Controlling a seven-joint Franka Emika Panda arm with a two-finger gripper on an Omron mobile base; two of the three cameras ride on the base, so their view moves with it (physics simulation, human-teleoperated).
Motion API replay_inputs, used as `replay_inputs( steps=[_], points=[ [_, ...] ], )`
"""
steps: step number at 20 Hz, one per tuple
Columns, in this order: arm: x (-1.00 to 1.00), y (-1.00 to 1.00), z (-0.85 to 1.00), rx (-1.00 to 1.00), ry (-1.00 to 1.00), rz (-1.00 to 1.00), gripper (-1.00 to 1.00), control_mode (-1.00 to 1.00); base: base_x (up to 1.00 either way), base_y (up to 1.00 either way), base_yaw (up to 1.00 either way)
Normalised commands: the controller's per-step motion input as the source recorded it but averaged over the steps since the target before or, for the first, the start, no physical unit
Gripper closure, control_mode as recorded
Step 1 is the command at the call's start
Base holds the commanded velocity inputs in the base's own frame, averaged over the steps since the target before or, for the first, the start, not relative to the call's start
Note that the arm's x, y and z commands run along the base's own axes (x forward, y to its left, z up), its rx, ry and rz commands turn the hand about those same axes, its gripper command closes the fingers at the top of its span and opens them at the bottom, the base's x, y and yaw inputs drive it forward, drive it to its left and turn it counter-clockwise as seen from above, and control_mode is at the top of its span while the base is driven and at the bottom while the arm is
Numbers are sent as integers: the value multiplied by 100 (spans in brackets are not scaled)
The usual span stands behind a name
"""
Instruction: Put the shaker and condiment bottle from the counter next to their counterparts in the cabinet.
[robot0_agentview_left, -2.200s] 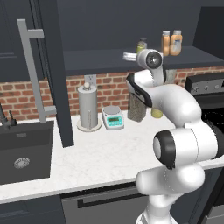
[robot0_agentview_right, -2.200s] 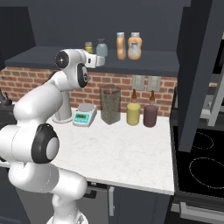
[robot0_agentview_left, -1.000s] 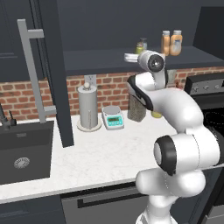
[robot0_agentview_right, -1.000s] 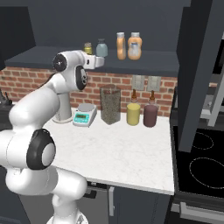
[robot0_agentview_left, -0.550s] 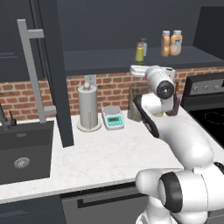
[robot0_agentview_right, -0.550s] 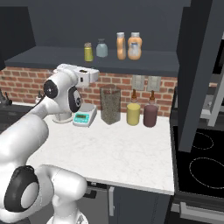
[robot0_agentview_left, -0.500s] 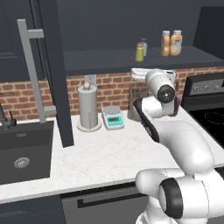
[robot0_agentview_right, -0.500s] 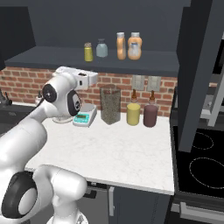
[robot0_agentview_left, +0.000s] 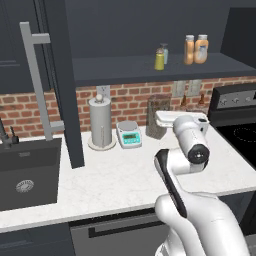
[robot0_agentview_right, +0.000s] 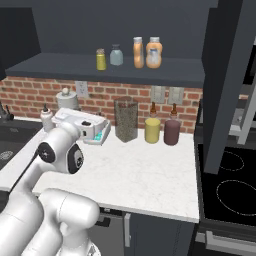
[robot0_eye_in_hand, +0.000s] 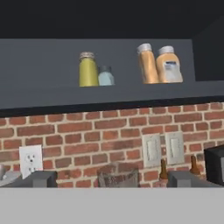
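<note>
Arm has dropped from shelf to above tabletop (robot0_agentview_left: 125, 175); fingers (robot0_eye_in_hand: 41, 178) spread, empty; shaker (robot0_agentview_left: 159, 59) on cabinet (robot0_agentview_left: 150, 67) shelf beside blue-grey shaker (robot0_agentview_left: 164, 52).

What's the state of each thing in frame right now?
shaker: upright on cabinet shelf, beside blue-grey shaker
condiment bottle: upright on shelf, beside whitish-capped bottle
hand: open, empty, low over counter
cabinet: door open
</note>
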Motion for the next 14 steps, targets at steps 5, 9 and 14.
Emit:
replay_inputs(
  steps=[5, 9, 14],
  points=[
    [-56, 0, -70, 0, 4, 0, -100, -100, 0, 0, 0],
    [-30, 0, -59, 0, 10, 0, -100, -100, 0, 0, 0],
    [-11, 0, -36, 0, 11, 0, -100, -100, 0, 0, 0]
  ],
)
